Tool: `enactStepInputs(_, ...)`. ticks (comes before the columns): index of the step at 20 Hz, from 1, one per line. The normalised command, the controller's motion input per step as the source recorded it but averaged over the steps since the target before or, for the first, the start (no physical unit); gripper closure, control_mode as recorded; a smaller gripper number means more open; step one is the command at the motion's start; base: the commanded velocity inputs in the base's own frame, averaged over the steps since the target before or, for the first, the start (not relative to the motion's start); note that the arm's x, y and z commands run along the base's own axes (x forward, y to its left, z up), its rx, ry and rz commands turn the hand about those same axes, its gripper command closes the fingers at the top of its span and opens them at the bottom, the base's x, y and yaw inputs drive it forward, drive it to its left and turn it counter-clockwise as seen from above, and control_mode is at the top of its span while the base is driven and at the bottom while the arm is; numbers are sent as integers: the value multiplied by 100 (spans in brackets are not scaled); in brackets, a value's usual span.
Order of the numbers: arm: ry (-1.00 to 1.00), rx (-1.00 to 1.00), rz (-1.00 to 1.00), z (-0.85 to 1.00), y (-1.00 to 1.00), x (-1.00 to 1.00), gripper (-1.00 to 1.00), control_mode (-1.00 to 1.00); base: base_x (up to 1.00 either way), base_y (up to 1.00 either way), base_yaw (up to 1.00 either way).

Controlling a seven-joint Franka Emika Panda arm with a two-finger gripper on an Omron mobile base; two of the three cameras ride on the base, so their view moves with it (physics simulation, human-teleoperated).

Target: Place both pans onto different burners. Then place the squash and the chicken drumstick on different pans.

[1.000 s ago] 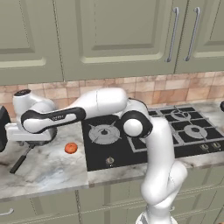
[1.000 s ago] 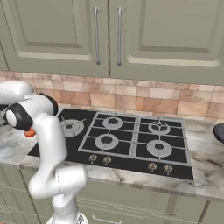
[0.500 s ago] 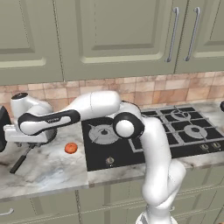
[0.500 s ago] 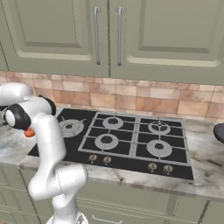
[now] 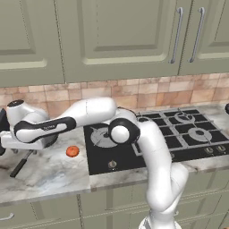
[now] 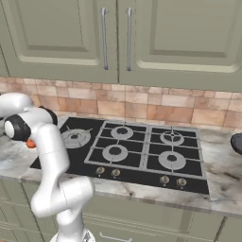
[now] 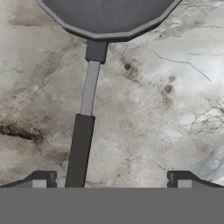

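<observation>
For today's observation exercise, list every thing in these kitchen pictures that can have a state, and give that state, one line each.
gripper: open, above the pan handle, holding nothing.
pan: on the marble counter, not on a burner, empty.
pan handle: lies between the open fingertips, nearer one of them.
squash: on the counter beside the cooktop.
burners: all bare, unlit.
cabinet doors: shut.

Brightness: even, soft, moderately bright throughout
Shadows: faint, diffuse under arm on surface [image 5: 49, 174]
Glare: none on cooktop [image 6: 137, 151]
Sharpness: rendered, slightly soft; hand view blurrier
</observation>
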Motion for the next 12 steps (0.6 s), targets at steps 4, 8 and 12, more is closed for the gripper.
enactStepInputs(4, 0, 0, -3, -15, 15, 3, -100, -100, 0, 0, 0)
enactStepInputs(8, 0, 0, -2, -12, 7, 1, -100, -100, 0, 0, 0)
enactStepInputs(12, 0, 0, -3, -14, 8, 9, -100, -100, 0, 0, 0)
